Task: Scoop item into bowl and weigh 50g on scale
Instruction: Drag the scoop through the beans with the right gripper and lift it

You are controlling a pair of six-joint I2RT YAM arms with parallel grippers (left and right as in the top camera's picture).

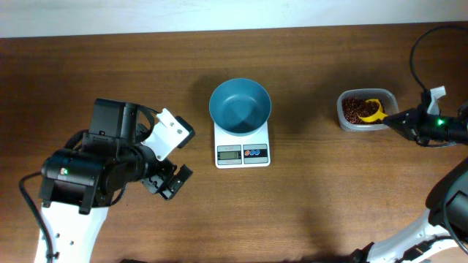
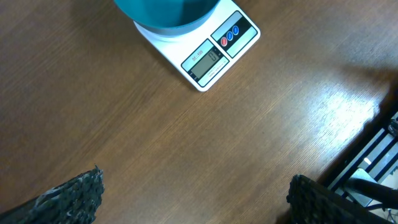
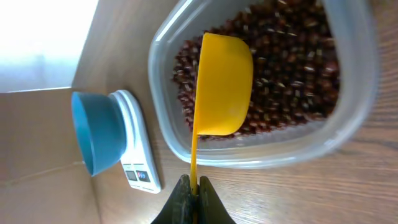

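Right gripper (image 3: 193, 200) is clamped on the thin handle of a yellow scoop (image 3: 222, 84), with the jaws pinching it near its end. The scoop's cup sits straight ahead of the fingertips, down in the beans (image 3: 286, 56), which fill a clear plastic tub (image 3: 261, 160). The cup's rounded back faces the wrist cam, so what it carries can't be told. Past the tub and off to one side of the gripper's line, well apart, the teal bowl (image 1: 240, 106) rests on the white scale (image 1: 243, 152). Left gripper (image 2: 194, 186) is spread wide and grips nothing, with only bare wooden table (image 1: 314, 212) between its fingers (image 2: 78, 196). The scale is ahead of its tips with the display and red and blue buttons on the near side. The readout is too small to read.
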